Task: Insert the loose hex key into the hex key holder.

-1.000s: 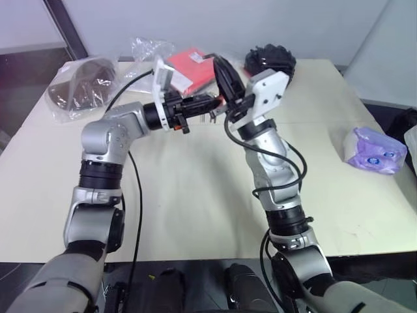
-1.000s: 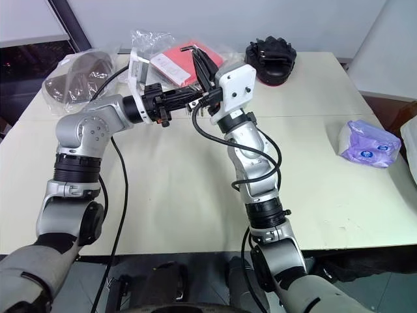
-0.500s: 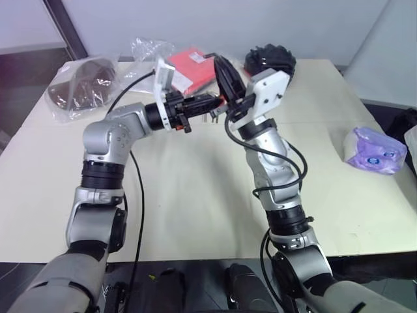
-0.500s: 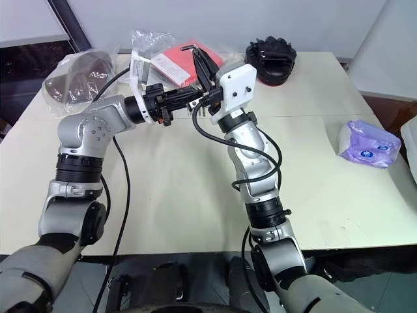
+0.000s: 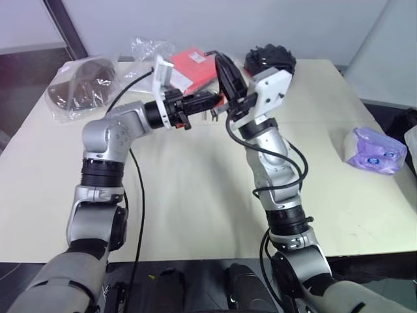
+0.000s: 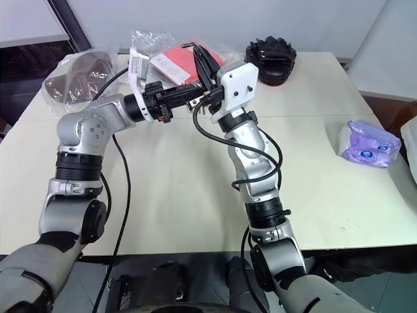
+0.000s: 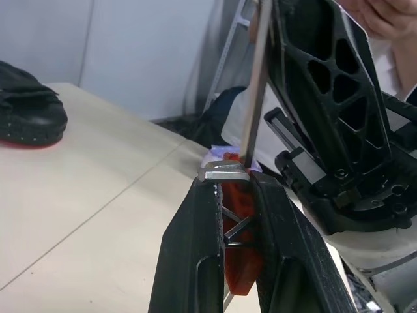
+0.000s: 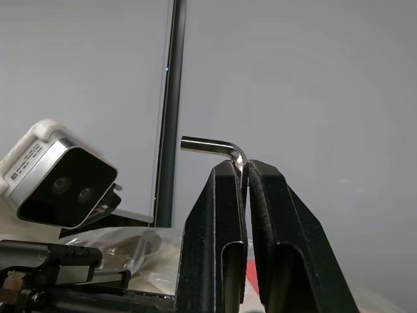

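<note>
My left gripper (image 7: 231, 179) is shut on the hex key holder (image 7: 238, 248), a small red-orange block wedged between its black fingers. In the right wrist view my right gripper (image 8: 241, 166) is shut on the loose hex key (image 8: 215, 145), a thin L-shaped metal rod whose bend sticks out above the fingertips. Both grippers meet high above the table's far middle, the left gripper (image 5: 210, 102) pointing sideways at the right gripper (image 5: 225, 68). In the left wrist view the hex key's long shaft (image 7: 255, 85) runs down to the holder's top edge, beside a short key lying across it.
On the cream table (image 5: 195, 189) lie a flat red packet in clear plastic (image 5: 192, 65), a black object (image 5: 270, 59), a dark item in a plastic bag (image 5: 81, 85) at the far left and a purple packet (image 5: 374, 150) at the right. A person's hand (image 7: 384, 16) shows beyond the table.
</note>
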Robot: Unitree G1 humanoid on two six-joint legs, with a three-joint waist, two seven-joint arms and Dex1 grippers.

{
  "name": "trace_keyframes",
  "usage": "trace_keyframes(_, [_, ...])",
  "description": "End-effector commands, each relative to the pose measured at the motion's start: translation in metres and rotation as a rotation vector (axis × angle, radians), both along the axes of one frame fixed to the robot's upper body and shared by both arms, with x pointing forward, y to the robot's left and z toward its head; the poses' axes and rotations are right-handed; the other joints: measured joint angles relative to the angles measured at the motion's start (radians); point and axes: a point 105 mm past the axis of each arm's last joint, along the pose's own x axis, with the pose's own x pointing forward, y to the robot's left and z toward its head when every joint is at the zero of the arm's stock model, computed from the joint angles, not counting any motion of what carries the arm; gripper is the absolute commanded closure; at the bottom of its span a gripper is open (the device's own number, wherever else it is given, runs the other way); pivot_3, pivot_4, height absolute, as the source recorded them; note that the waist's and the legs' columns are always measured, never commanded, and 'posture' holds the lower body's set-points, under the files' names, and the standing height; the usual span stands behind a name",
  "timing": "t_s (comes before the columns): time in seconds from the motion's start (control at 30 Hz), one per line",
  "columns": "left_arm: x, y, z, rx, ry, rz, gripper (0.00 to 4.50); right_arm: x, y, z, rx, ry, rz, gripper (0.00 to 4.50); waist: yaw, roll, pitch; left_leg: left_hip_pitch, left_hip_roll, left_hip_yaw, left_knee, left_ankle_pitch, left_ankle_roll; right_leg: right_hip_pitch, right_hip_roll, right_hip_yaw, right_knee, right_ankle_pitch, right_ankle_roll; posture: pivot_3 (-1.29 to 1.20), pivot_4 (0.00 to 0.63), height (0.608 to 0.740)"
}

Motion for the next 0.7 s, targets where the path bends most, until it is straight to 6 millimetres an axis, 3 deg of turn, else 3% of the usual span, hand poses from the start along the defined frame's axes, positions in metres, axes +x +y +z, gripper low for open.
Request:
trace_keyframes(0.03, [-0.0065,0.0017,0.0271,-0.044,-0.083,-0.015,4.45,-0.0066,-0.0007,0.0114,0.012,-0.048,0.004,4.45,0.0,0.0,0.0,0.0,0.0,0.0,0.0,0.0,0.0,0.0,0.0,0.0,0.0,0.0,0.0,0.0,0.15,0.74])
trace_keyframes(0.7, [-0.0111,-0.0031,0.0216,-0.017,-0.09,-0.04,4.45,-0.0082,0.0017,0.0184,0.024,-0.063,0.013,4.45,0.0,0.0,0.0,0.0,0.0,0.0,0.0,0.0,0.0,0.0,0.0,0.0,0.0,0.0,0.0,0.0,0.15,0.74])
